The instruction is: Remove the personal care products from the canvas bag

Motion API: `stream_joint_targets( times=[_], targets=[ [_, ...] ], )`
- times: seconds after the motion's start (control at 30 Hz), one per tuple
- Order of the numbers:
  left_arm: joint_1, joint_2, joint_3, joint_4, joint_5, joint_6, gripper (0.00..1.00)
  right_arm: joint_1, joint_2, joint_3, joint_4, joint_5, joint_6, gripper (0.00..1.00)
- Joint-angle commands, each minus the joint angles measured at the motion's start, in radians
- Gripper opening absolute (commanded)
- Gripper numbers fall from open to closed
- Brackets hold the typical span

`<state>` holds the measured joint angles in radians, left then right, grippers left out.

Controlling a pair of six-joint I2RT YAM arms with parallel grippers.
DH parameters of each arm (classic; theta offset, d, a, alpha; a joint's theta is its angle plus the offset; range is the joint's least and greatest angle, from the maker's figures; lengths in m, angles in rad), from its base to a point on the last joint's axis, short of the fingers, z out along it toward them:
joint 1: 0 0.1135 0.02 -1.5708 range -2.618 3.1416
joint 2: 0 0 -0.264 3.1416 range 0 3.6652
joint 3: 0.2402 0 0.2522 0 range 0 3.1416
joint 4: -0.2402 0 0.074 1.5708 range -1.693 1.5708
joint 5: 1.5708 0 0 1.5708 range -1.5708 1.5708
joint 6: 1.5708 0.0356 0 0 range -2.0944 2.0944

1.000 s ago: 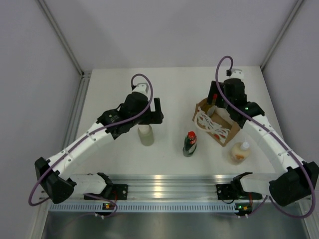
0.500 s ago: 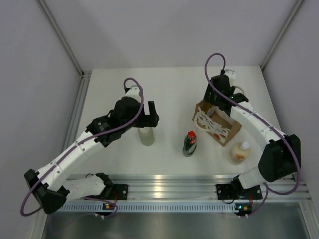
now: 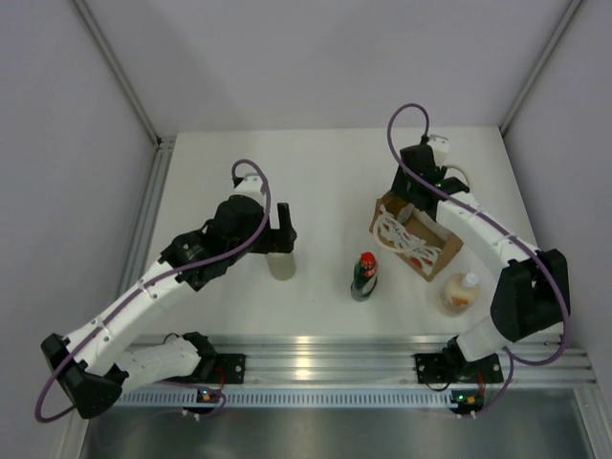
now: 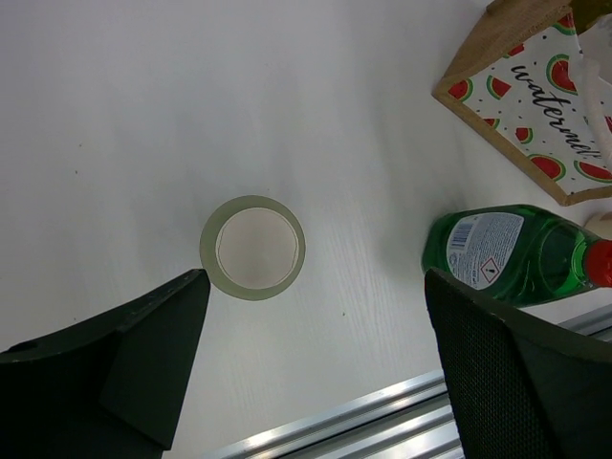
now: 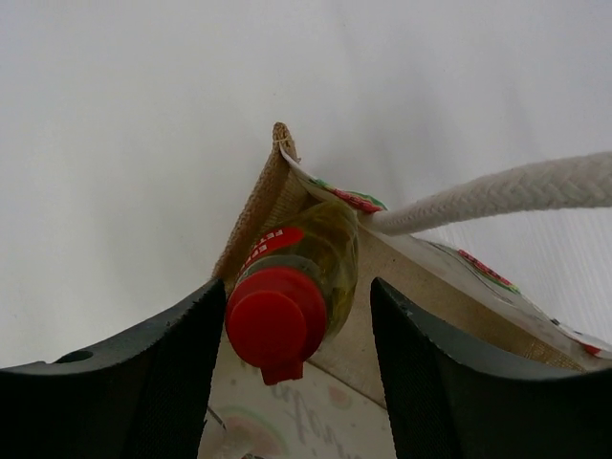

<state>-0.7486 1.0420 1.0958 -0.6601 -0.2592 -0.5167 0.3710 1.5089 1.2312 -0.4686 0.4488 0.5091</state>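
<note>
Extraction status: one bottle in the bag

I read the right gripper (image 5: 296,285) at the mouth of the canvas bag (image 5: 256,201). Its fingers are apart on either side of the yellow bottle (image 5: 320,251) with the red cap. A gap shows at one finger, so there is no clamp. The left gripper (image 4: 314,279) hangs fully spread above the pale cylinder (image 4: 252,248), which is upright on the table (image 4: 143,115). The dark green bottle (image 4: 516,253) and the cream bottle (image 3: 460,292) stand outside the bag.
</note>
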Motion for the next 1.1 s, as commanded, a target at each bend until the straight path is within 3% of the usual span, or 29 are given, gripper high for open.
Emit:
stream_joint_targets(
  times=[0.0,0.4,0.57,0.87,1.07],
  targets=[
    [-0.005,-0.033,0.024,-0.007,0.006,0.021,0.98,0.0,0.054,0.037,0.045,0.024,-0.007,0.6],
    [-0.005,-0.063,0.035,-0.05,0.015,0.012,0.98,0.002,0.109,0.011,0.11,0.053,-0.035,0.59],
    [-0.005,-0.057,0.029,-0.061,0.009,0.017,0.98,0.002,0.102,-0.032,0.185,0.057,-0.069,0.54],
    [-0.005,-0.059,0.016,-0.064,0.008,0.02,0.98,0.002,0.105,-0.067,0.28,0.067,-0.132,0.58],
    [-0.005,-0.054,0.012,-0.064,0.011,0.02,0.98,0.0,0.08,-0.128,0.37,0.074,-0.168,0.56]
  ],
)
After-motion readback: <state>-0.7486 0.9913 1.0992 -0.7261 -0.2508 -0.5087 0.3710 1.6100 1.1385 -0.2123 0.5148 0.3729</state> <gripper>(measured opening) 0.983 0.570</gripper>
